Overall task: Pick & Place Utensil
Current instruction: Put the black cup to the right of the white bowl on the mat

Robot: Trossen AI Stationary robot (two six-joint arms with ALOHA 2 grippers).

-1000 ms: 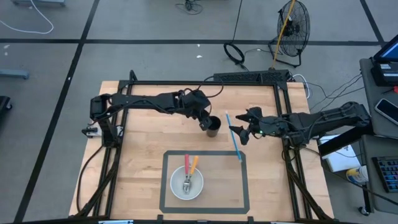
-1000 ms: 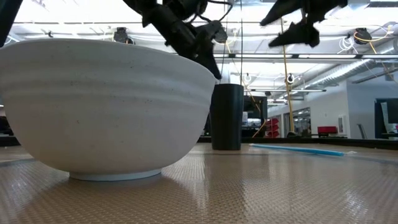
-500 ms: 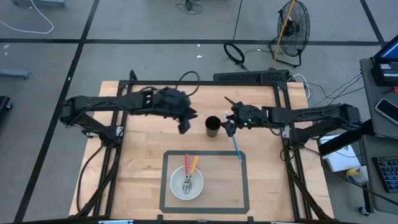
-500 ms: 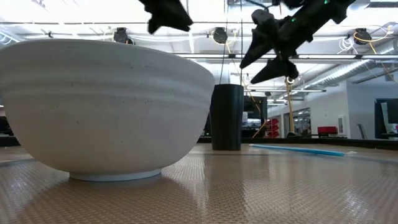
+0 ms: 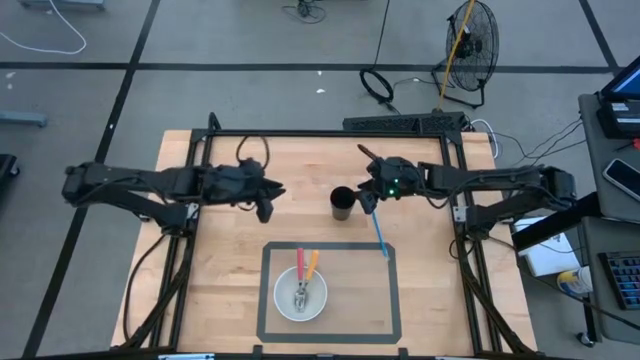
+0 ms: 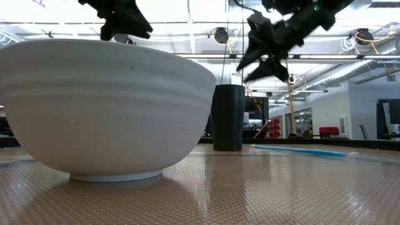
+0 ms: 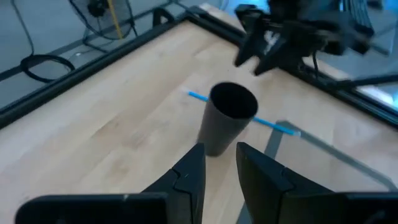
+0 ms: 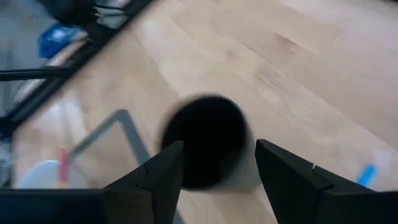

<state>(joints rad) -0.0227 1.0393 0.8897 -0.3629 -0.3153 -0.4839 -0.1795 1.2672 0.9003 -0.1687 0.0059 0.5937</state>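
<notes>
A black cup (image 5: 342,204) stands upright on its base on the wooden table, just beyond the grey tape rectangle (image 5: 395,290). A blue straw (image 5: 379,232) lies flat to its right. My right gripper (image 5: 369,198) hovers open just above and to the right of the cup's rim (image 6: 228,86), with the cup (image 8: 208,149) seen between its spread fingers. My left gripper (image 5: 268,207) hangs well to the cup's left, its fingers (image 7: 193,174) a narrow gap apart with nothing between them. A white bowl (image 5: 281,303) inside the rectangle holds red (image 5: 299,264) and orange (image 5: 312,264) utensils.
Black frame rails (image 5: 325,133) run along the table's far, left and right sides. In the low view the bowl (image 6: 106,106) fills the left foreground, with the straw (image 6: 300,150) at the right. Bare wood lies between my left gripper and the cup.
My left gripper has drawn back from the cup toward the table's left edge and has risen a little. My right gripper has come in from the right, tipped lower, and stands over the cup's right side. The cup has stayed upright in place.
</notes>
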